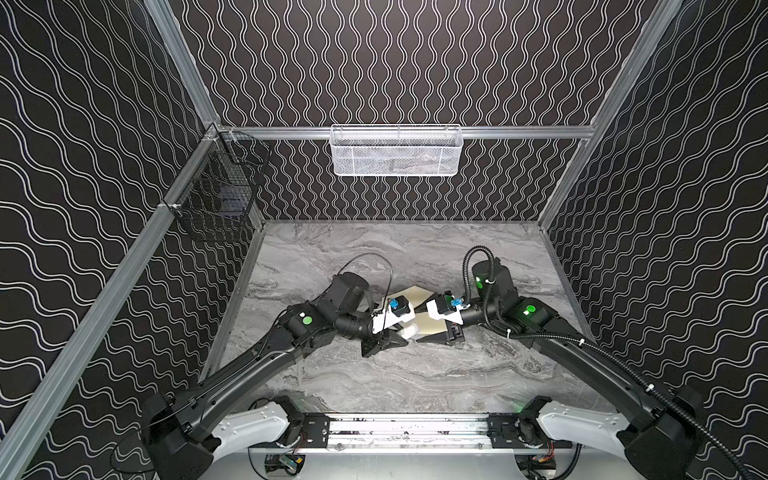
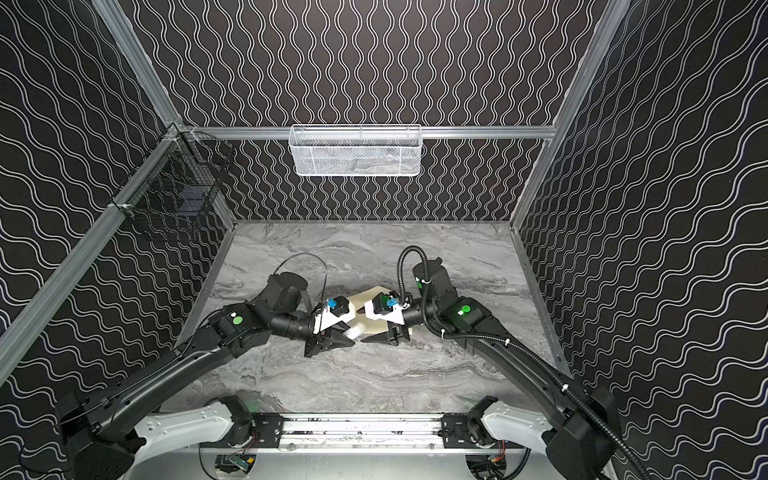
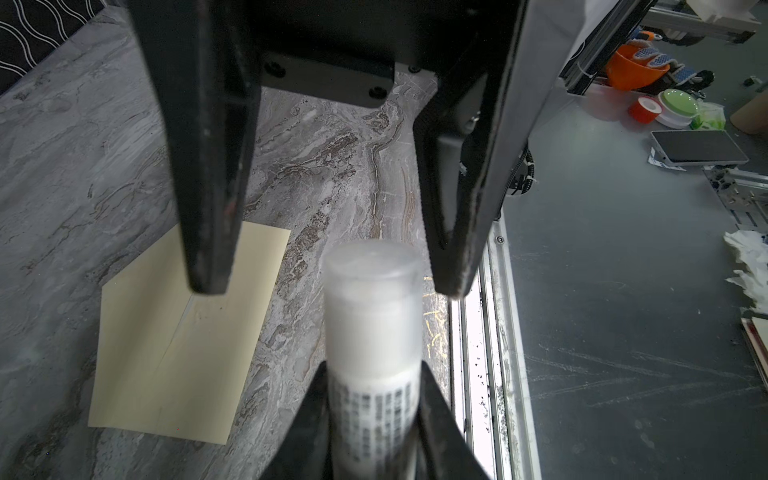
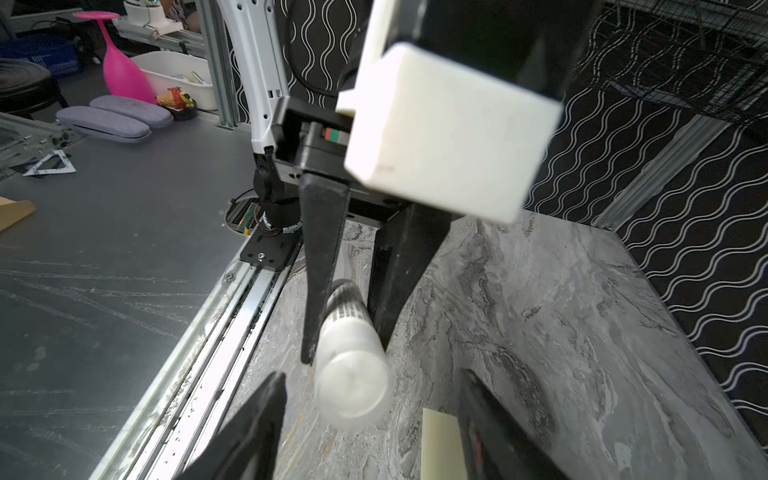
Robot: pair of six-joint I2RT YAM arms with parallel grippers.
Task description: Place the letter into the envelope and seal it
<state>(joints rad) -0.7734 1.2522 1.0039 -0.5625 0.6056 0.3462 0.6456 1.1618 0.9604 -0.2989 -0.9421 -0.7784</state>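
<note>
Altogether one envelope (image 3: pixel 174 345), one tube (image 3: pixel 370 307), left claw (image 3: pixel 372 368), right claw (image 3: pixel 330 289).

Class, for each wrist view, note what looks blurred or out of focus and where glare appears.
Left wrist view: the glue stick is soft, close to the lens; the envelope is sharper; the metal rail glares white. Right wrist view: the glue stick and the white camera housing are blurred; the marble tabletop is crisp.

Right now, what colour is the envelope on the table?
Plain cream, pale yellow. The envelope shows best in the left wrist view.
</note>
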